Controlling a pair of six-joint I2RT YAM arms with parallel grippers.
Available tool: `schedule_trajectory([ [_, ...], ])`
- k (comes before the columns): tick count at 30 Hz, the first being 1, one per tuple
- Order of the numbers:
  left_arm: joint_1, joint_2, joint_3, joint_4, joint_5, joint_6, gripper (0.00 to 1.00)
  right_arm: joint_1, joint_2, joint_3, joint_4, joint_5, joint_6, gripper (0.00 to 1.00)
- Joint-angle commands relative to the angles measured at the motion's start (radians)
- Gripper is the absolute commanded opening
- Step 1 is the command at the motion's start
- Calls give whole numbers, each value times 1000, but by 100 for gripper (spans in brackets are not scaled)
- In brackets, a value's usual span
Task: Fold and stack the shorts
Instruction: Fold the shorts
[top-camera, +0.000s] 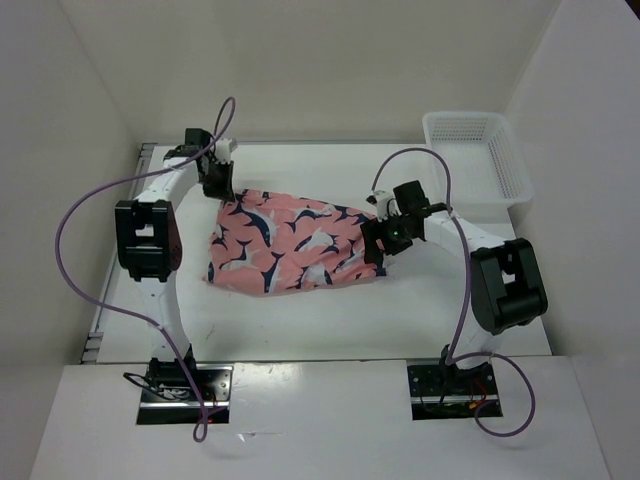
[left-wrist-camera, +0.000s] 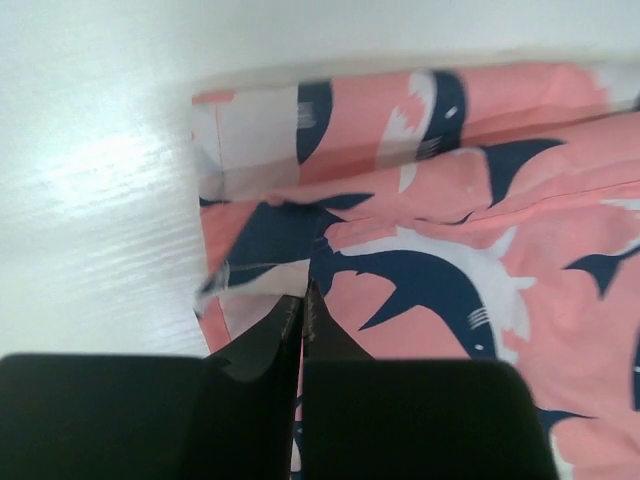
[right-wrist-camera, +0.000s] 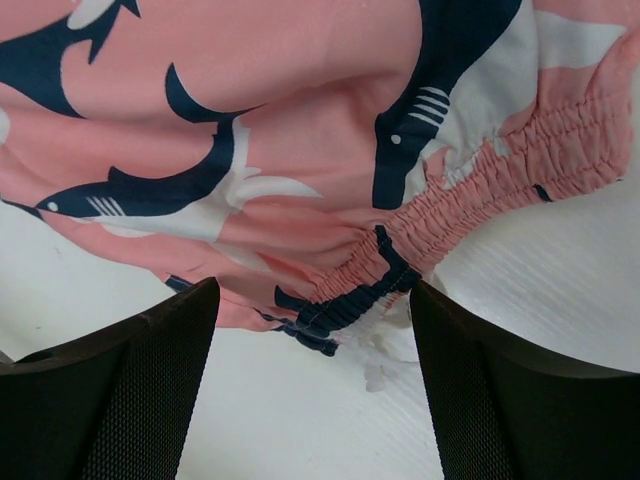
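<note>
The salmon-pink shorts (top-camera: 290, 245) with navy-and-white shapes lie spread on the white table, part folded. My left gripper (top-camera: 218, 190) is at their far left corner. In the left wrist view its jaws (left-wrist-camera: 303, 292) are pressed together on the shorts' hem (left-wrist-camera: 250, 285), which lifts slightly off the table. My right gripper (top-camera: 378, 245) is at the shorts' right end. In the right wrist view it (right-wrist-camera: 315, 340) is open, its fingers (right-wrist-camera: 150, 370) standing either side of the gathered elastic waistband (right-wrist-camera: 440, 215), which lies just ahead of them.
A white plastic mesh basket (top-camera: 470, 160) stands at the table's back right corner. Purple cables loop over both arms. White walls close in the table on the left, back and right.
</note>
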Motion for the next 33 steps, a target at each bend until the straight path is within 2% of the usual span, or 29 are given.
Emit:
schedule_trajectory([
  [1, 1, -93, 116, -29, 73, 4, 0, 10, 19, -6, 29, 9, -21, 82],
  [4, -8, -107, 214, -41, 73, 4, 0, 10, 28, -6, 40, 36, -56, 82],
  [8, -8, 0, 279, -61, 27, 4, 0, 10, 28, -6, 60, 75, -74, 82],
  [11, -8, 65, 302, -61, 27, 4, 5, 10, 28, -6, 69, 87, -61, 82],
  [12, -8, 110, 311, -61, -2, 4, 12, 10, 28, -6, 69, 87, -42, 82],
  [16, -8, 178, 333, -61, -93, 4, 24, 10, 19, 15, 78, 87, 71, 82],
  [19, 1, 189, 333, -41, -122, 4, 24, 10, 19, 15, 113, 87, 229, 86],
  [23, 1, 189, 354, -29, -122, 4, 41, 10, 33, -25, 185, 131, 457, 84],
  [24, 1, 189, 368, -58, -122, 4, 49, 10, 33, -25, 186, 141, 487, 82],
  [26, 1, 163, 380, -81, -122, 4, 54, 10, 73, -25, 196, 141, 540, 82],
  [27, 1, 145, 380, -95, -122, 4, 61, 10, 84, -25, 196, 151, 553, 79],
  [29, 10, 55, 331, -95, -122, 4, 71, 10, 107, 9, 196, 219, 586, 74],
  [31, 10, -63, 217, -72, -94, 4, 79, 10, 128, 29, 173, 306, 587, 68],
  [33, 21, -145, 125, -37, -46, 4, 81, 10, 151, 38, 161, 354, 587, 68],
])
